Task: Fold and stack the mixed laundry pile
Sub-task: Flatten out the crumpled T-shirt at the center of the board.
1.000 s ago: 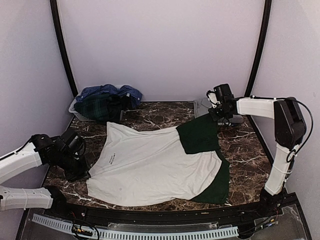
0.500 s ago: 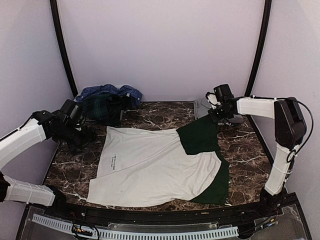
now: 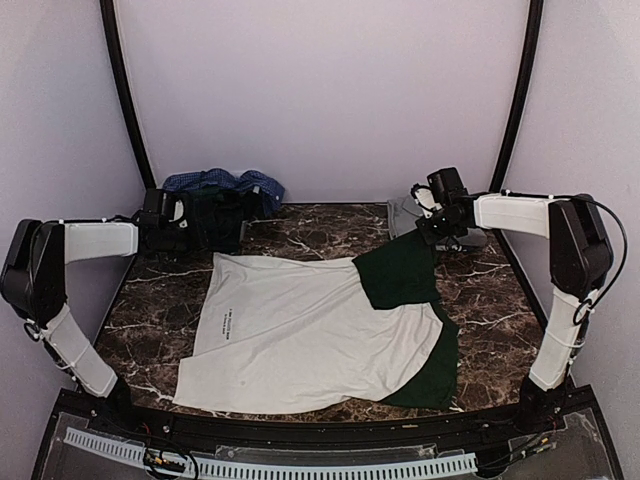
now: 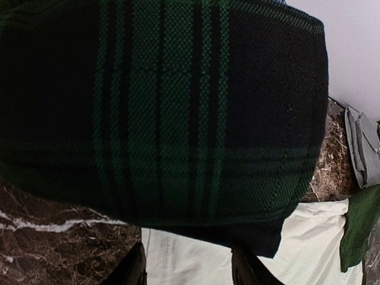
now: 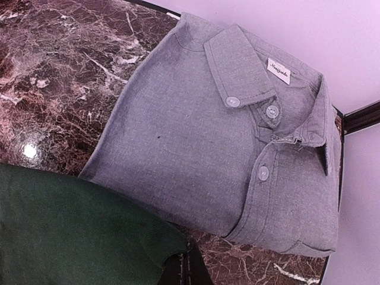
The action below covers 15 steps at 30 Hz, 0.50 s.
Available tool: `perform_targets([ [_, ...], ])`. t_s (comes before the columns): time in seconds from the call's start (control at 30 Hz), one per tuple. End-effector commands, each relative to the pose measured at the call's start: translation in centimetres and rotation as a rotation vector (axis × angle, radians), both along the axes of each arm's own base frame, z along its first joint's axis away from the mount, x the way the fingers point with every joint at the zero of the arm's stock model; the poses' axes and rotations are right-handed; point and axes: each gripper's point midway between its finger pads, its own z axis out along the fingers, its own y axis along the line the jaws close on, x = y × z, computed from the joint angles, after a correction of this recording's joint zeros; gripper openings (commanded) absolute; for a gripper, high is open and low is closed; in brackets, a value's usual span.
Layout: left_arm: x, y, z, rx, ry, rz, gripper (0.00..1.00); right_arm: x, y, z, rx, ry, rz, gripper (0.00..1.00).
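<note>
I've swung left gripper point(image 4: 190, 268) to the tartan shirt point(image 4: 160, 107) at desk's point(image 3: 320, 230) far edge, half-open, hold unclear; right gripper point(image 5: 185, 268) pinches tee sleeve point(image 3: 400, 272).

Pale lilac walls point(image 3: 320, 100) enclose a dark veined marble table point(image 3: 310, 232) between two black poles point(image 3: 122, 95).

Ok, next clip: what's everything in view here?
white cotton tee with dark green sleeves: one, white and green, spread flat mid-table
dark green tartan shirt: one, green-black, heaped far left
blue checked shirt: one, blue, behind the tartan
grey folded button-down shirt: one, grey, far right corner
brown marble table: one, brown veined white, under everything
left gripper: one, black fingers, open, at the tartan
right gripper: one, black fingers, shut on the tee's sleeve
</note>
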Motion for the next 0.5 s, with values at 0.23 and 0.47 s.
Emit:
perform_targets([
  [0.23,4.3,-1.1,-4.2,0.068,-0.035,-0.107,0.42,0.6,0.1,2.5,0.022,-0.056,-0.005,0.00],
  [0.47,6.1,-0.6,-7.0,0.067,0.054,-0.084,0.44,0.7,0.1,2.4,0.014,-0.054,-0.005,0.00],
])
